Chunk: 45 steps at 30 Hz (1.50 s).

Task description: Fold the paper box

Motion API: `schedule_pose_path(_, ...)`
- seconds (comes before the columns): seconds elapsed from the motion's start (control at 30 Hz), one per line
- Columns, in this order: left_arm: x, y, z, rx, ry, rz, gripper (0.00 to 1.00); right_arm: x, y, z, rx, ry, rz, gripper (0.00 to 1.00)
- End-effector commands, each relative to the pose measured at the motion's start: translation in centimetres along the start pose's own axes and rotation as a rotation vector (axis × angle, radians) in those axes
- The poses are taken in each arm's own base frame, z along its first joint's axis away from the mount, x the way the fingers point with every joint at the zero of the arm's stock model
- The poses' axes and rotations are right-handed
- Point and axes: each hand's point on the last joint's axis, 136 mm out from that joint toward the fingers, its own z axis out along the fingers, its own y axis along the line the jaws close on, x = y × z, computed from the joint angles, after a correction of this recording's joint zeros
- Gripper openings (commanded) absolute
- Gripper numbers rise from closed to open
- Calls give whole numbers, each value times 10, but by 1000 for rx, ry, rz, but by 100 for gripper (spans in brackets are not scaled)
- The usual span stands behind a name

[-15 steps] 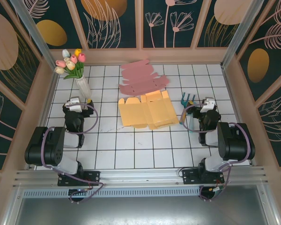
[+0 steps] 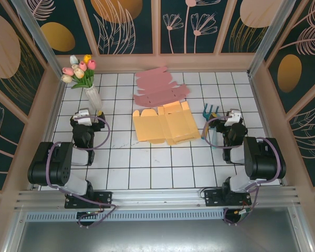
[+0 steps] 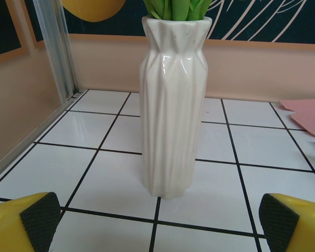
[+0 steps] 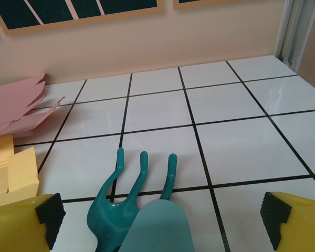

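Note:
A flat yellow paper box (image 2: pixel 163 124) lies unfolded on the tiled table's middle, and its right corner shows in the right wrist view as the yellow paper box (image 4: pixel 8 173). A flat pink box blank (image 2: pixel 160 88) lies just behind it. My left gripper (image 2: pixel 84 116) rests folded back at the left, open, its fingers (image 3: pixel 39 218) wide apart with nothing between them, facing the white vase (image 3: pixel 173 100). My right gripper (image 2: pixel 233 116) rests at the right, open and empty, with its black pads (image 4: pixel 51 214) spread above the teal garden tools (image 4: pixel 131 207).
A white vase (image 2: pixel 93 97) of tulips (image 2: pixel 80 68) stands just behind the left gripper. A teal toy rake and shovel (image 2: pixel 208 118) lie left of the right gripper. Low walls (image 2: pixel 163 62) enclose the table.

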Motion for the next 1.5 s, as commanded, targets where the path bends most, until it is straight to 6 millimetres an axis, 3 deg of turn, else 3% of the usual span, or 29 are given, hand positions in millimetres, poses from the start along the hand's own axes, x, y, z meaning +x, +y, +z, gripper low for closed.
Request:
schedule_pose_path(0.0, -7, -1, -2, 5, -28, -8, 99, -10, 0, 3, 5, -32, 9, 99)
schedule_pose_path(1.33, -6, 0, -1, 7, -24, -15, 99, -11, 0, 3, 4, -33, 5, 99)
schedule_pose_path(1.47, -6, 0, 0, 7, -22, -15, 99, -20, 7, 3, 21, -27, -31, 99)
